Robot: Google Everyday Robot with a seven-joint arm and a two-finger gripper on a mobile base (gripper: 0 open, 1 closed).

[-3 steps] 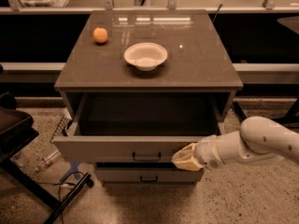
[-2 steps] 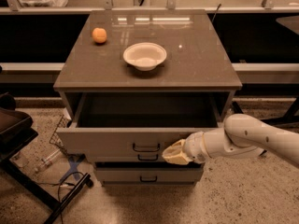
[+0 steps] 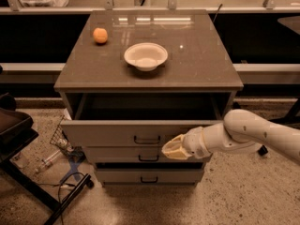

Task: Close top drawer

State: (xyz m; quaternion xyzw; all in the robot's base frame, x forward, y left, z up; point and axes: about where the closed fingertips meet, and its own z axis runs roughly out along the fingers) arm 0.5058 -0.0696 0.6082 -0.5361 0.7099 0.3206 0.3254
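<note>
The top drawer (image 3: 117, 133) of the grey-brown cabinet stands pulled part way out, its deep box open and dark inside, with a small dark loop handle (image 3: 147, 139) at the centre of its flat front. My gripper (image 3: 171, 149), on a white arm coming in from the right, rests against the drawer front just right of and a little below the handle. The two lower drawers (image 3: 148, 176) sit under it.
On the cabinet top (image 3: 206, 64) are a white bowl (image 3: 146, 56) and an orange (image 3: 100, 35). A dark chair base (image 3: 28, 182) and cables lie on the floor at the left. A shelf runs behind the cabinet.
The gripper has moved left along the drawer front toward the handle, and the top drawer has slid inward, showing less of its open box.
</note>
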